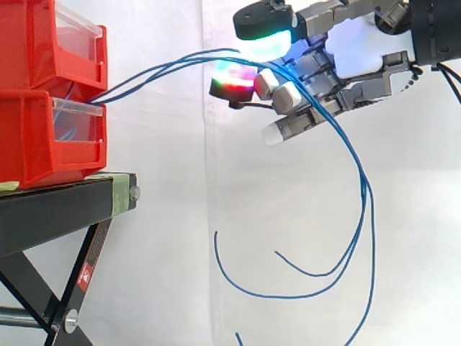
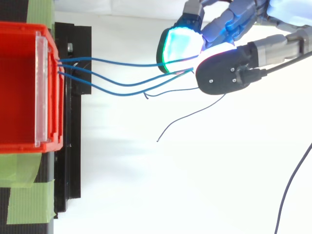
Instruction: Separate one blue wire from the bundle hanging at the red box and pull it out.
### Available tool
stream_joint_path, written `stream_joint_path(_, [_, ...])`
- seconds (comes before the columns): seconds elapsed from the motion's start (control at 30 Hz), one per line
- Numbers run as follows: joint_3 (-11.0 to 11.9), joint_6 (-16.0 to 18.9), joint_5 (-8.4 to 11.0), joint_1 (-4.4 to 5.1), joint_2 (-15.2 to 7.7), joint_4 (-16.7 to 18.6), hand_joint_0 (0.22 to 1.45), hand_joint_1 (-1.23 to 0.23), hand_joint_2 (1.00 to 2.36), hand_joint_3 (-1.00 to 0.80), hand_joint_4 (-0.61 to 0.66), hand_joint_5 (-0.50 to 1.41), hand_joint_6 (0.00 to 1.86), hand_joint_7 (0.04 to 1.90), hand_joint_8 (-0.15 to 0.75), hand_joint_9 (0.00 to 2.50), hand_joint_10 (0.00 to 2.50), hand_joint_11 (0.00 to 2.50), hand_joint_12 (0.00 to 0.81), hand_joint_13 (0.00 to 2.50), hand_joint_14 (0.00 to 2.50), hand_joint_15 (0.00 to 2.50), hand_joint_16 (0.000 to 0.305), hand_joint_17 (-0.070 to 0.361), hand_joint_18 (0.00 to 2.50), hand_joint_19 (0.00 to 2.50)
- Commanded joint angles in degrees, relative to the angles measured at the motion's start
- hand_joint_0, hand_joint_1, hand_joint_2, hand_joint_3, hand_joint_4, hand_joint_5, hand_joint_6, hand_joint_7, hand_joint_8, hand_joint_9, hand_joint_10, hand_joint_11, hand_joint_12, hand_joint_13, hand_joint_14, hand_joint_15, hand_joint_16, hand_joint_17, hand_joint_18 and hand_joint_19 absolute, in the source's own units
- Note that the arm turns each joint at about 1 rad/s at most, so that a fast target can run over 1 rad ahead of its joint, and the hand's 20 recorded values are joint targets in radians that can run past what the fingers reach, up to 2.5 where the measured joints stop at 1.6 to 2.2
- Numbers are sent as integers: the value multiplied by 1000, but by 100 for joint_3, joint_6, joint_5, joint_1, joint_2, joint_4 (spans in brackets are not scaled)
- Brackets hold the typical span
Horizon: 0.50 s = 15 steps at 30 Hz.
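Several blue wires (image 1: 166, 65) come out between two stacked red bins (image 1: 43, 137) at the left and rise to my hand (image 1: 353, 50) at the upper right. From above, three wire strands (image 2: 122, 84) run from the bin's front (image 2: 54, 97) into the hand (image 2: 224, 73). The hand is partly open around the blue wires, which pass between its glowing pads (image 1: 263, 43). I cannot tell whether one strand is apart from the others inside the hand. Behind the hand the wires drop in a long loop (image 1: 364, 194), with loose ends hanging low (image 1: 216, 234).
The bins stand on a black stand (image 1: 57, 202) with crossed legs below. Green tape (image 2: 24, 204) marks the stand's near corner. A white curtain hangs behind, and open space lies between the bins and the hand.
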Motion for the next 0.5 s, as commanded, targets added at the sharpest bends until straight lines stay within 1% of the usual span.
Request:
stream_joint_path(0.0, [2,32,0,1,0,0,693,-949,1020,4,259,-247,907,912,350,782,20,1071,462,1046,26,987,61,137,630,265])
stream_joint_path(0.33, [-7,76,0,-8,0,0,686,-987,1021,-22,265,-259,891,942,334,686,22,1038,461,968,28,957,62,140,615,197])
stream_joint_path(0.47, [2,76,0,1,0,0,686,-990,1022,-12,264,-259,890,924,335,682,21,1044,461,967,26,951,62,140,611,211])
